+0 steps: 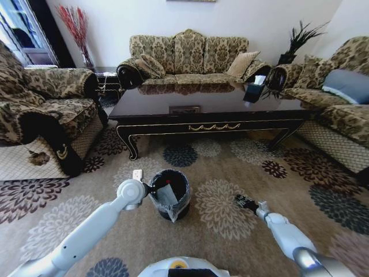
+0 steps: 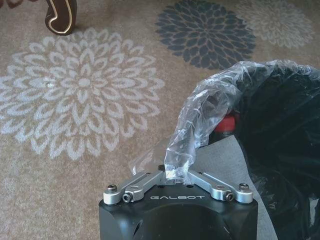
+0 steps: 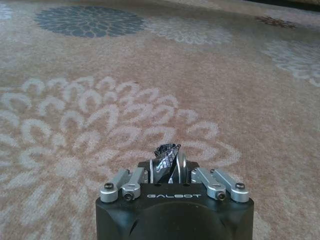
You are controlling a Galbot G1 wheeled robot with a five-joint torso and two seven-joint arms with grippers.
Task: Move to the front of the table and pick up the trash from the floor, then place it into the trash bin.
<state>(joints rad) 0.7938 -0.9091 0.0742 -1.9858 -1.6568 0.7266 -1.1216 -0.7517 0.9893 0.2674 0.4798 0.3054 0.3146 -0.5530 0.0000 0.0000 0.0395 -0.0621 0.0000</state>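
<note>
On the flowered carpet before the worktop [image 1: 207,107], the left hand [image 2: 176,176] pinches a clear wrapper [image 2: 200,120] at the trash bin [image 1: 170,193] rim while the right hand [image 3: 170,167], holding a crumpled dark wrapper, hovers over carpet.

- You can't see the left gripper's [image 2: 176,176] fingertips; the clear wrapper [image 2: 210,112] covers them.
- The trash bin [image 2: 287,150] is cut off at the picture's edge.
- The table [image 2: 61,15] shows you just one curved leg.

Soft daylight, perhaps window-lit; bowed edges
</note>
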